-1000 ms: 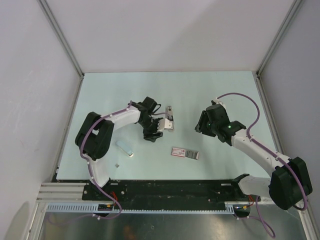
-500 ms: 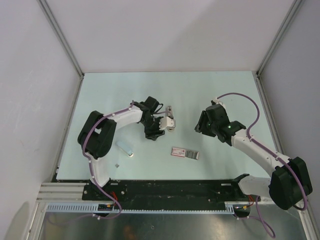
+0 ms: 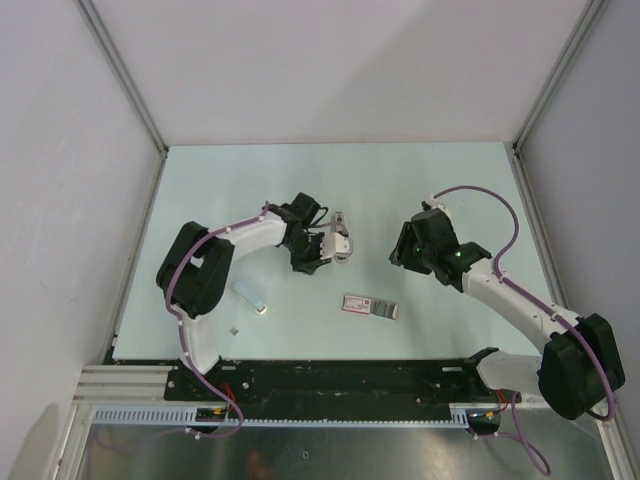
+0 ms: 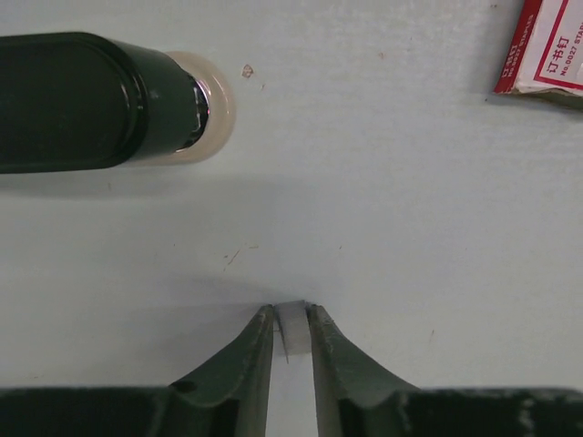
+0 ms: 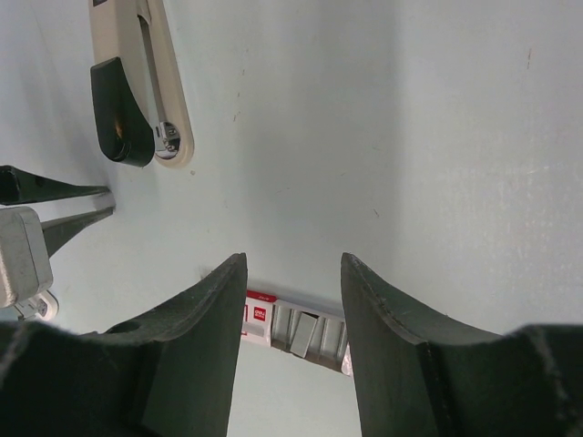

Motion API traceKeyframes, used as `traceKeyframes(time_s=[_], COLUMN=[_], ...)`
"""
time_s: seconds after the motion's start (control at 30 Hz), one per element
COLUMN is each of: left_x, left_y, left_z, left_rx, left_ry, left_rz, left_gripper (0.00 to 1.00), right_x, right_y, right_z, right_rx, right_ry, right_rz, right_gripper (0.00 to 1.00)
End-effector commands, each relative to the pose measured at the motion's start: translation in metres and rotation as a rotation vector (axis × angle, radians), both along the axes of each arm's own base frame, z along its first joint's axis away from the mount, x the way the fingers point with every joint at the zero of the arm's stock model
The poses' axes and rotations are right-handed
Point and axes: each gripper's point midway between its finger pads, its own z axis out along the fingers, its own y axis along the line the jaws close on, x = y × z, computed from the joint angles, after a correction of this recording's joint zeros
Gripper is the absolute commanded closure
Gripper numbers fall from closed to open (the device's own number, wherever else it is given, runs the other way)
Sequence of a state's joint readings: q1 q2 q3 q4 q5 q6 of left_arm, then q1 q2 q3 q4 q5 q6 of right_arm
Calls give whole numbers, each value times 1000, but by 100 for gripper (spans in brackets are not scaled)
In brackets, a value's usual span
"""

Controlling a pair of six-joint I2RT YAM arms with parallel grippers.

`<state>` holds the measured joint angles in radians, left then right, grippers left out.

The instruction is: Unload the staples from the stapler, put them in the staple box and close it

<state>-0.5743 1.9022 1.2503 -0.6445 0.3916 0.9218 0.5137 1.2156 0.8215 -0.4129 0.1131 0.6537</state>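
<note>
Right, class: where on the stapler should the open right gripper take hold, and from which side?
Probably mid-length, fingers across the narrow width, coming down from above. The stapler lies flat, long and slim, so its parallel long sides suit the right gripper. The left gripper is shut on a small white piece.

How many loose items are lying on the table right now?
4: the stapler mid-table, staple box nearer the front, pale block front-left, tiny grey piece by the near edge. The left end effector also pinches a white sliver; more may be hidden.
</note>
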Motion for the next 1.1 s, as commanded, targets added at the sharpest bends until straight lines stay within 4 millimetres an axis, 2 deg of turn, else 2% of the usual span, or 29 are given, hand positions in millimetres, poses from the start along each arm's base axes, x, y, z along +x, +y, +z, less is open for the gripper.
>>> traceKeyframes(time_s=[0.0,0.37,0.43,0.5,0.57,0.63,0.77,0.83,0.9,0.97,1.07], left_x=[-7,-13,-13,-11,-7,-3,3,0,-3,-8,-16], left_y=[-10,-8,-9,-13,-22,-34,-59,-68,-72,-77,-83], left_z=[1,-7,-3,10,36,71,167,216,254,281,303], left_rx=[-17,6,-4,-34,-94,-185,-438,-578,-683,-762,-823], left_ry=[33,46,40,26,-2,-25,-30,16,83,191,313], left_rz=[2,-9,-4,6,22,46,94,101,114,136,142], left_gripper=[75,89,91,93,94,95,98,100,100,100,100], right_x=[5,4,5,6,7,8,10,11,11,12,7], right_y=[1,2,3,5,8,12,24,30,35,40,48], right_z=[4,5,7,10,17,28,58,74,88,103,132], right_rx=[4,5,12,23,41,65,126,150,167,185,220], right_ry=[-30,-33,-38,-49,-73,-109,-202,-242,-281,-335,-438], right_rz=[-7,-6,-1,5,17,39,111,146,175,209,276], right_gripper=[50,50,50,50,50,48,40,36,30,25,20])
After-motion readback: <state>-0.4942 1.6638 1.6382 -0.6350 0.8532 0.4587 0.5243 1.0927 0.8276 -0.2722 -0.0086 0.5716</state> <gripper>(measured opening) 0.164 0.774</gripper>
